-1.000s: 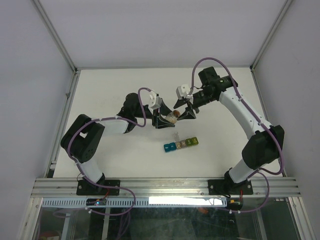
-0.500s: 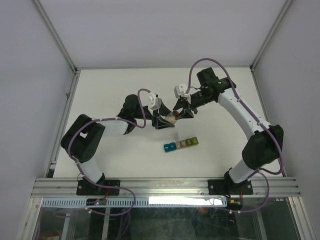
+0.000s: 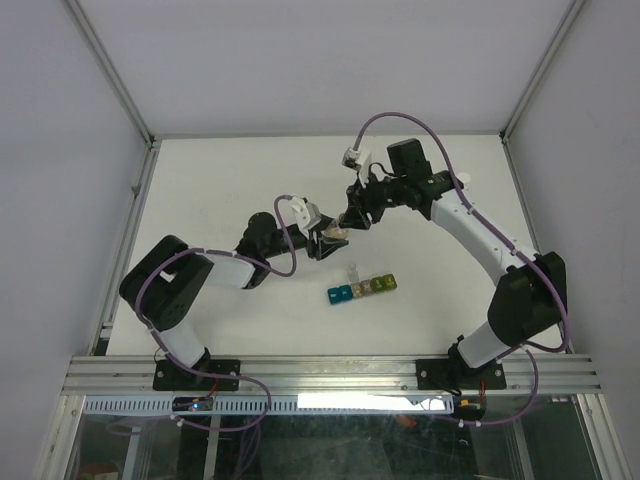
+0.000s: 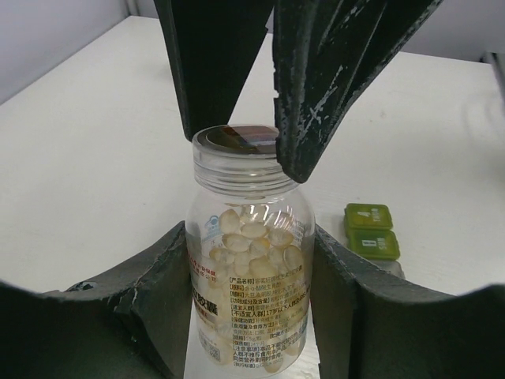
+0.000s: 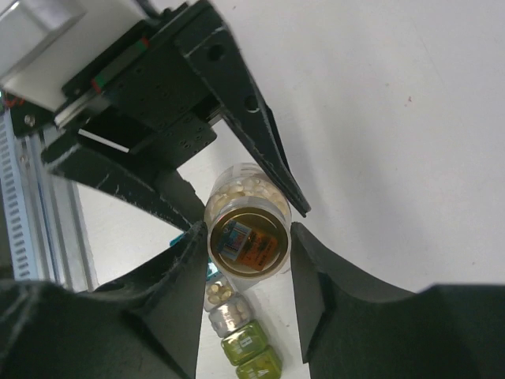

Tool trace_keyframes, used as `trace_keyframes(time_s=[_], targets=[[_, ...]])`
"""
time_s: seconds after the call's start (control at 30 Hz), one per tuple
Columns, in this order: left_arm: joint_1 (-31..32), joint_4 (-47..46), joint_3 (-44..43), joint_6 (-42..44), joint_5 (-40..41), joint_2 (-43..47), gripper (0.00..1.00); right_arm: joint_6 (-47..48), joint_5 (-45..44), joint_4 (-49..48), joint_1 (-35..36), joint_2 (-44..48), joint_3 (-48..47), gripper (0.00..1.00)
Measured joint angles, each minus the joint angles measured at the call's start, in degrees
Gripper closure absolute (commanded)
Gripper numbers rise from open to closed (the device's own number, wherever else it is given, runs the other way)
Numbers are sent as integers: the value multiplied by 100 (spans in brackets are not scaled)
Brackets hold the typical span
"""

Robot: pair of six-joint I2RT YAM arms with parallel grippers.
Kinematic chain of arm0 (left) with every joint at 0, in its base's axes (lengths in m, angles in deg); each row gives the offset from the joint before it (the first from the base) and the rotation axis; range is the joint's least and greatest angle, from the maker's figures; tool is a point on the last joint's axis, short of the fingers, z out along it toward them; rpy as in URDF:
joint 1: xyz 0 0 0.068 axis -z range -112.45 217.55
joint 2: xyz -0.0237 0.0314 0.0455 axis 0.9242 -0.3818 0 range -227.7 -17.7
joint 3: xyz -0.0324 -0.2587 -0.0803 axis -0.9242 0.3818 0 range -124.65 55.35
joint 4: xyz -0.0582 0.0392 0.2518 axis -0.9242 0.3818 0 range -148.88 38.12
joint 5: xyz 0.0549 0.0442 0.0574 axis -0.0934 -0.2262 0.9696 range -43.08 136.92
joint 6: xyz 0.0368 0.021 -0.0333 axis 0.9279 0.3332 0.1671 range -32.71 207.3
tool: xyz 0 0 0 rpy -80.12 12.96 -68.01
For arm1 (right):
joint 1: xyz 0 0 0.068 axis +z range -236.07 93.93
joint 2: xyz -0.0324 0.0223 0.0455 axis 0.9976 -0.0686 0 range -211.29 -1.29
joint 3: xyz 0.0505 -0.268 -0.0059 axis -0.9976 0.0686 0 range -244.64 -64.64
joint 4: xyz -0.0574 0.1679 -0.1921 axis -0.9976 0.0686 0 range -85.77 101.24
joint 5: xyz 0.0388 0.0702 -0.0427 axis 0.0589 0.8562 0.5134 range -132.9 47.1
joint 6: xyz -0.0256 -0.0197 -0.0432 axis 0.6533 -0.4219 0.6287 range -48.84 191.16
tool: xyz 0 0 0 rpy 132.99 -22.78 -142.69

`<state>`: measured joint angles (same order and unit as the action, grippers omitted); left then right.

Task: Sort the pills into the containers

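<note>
Two grippers meet on one small clear bottle (image 4: 251,268) over the middle of the white table (image 3: 200,190), a little up and left of the containers (image 3: 362,288) in the overhead view. The left gripper (image 3: 324,241) extends from the lower left and is clamped across the bottle's lower body. In its own camera the two dark fingers (image 4: 162,276) press the labelled wall from either side at the bottom of the frame, and the bottle stands upright in that frame. Whether its base touches the table cannot be told. The right gripper (image 3: 346,222) extends from the upper right and is closed around the bottle's threaded neck. Seen from its wrist, its fingers hug the round rim on the left and right with no gap showing, and a shiny disc (image 5: 248,241) across the mouth reflects bits of colour. Pale tan pills (image 4: 254,241) are heaped inside the bottle, from near the bottom up to about the shoulder. The containers lie flat on the table as a short joined strip, blue at its left end and yellow-green at its right in the overhead view, well below both grippers and touching neither. In the left wrist view two green cells with shut lids sit at the right middle of the frame. In the right wrist view the strip shows at bottom centre under the bottle, and something pale shows through a greyish cell, too small to make out.
</note>
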<state>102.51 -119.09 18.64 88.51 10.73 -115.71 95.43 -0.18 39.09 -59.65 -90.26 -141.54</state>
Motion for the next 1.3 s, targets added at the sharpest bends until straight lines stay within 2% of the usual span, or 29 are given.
trace_keyframes(time_s=[0.17,0.4,0.6,0.7,0.8,0.93,1.03,1.17,1.3], targets=[[63,28,-52,243,455,85,100,-754,20,-87,-90,-9,-31,1],[57,-232,-52,424,365,306,100,-955,1036,-212,-713,328,-81,1],[57,-461,-52,361,2,306,100,-435,1718,-474,-1200,1207,476,1],[20,-592,-52,208,-219,306,100,-57,2184,-507,-1388,1362,649,1],[-15,-699,-55,63,-476,304,100,658,2758,-358,-1543,1335,667,1],[-55,-706,-107,-48,-778,275,100,1978,3202,304,-1589,1311,669,1],[-57,-640,-227,-92,-977,225,100,3075,3189,953,-1552,1207,581,1],[-57,-367,-538,-175,-1268,122,100,4750,2953,2131,-1401,664,-177,2],[-57,-142,-647,-199,-1543,90,100,5792,2798,2782,-1180,358,-551,4]])
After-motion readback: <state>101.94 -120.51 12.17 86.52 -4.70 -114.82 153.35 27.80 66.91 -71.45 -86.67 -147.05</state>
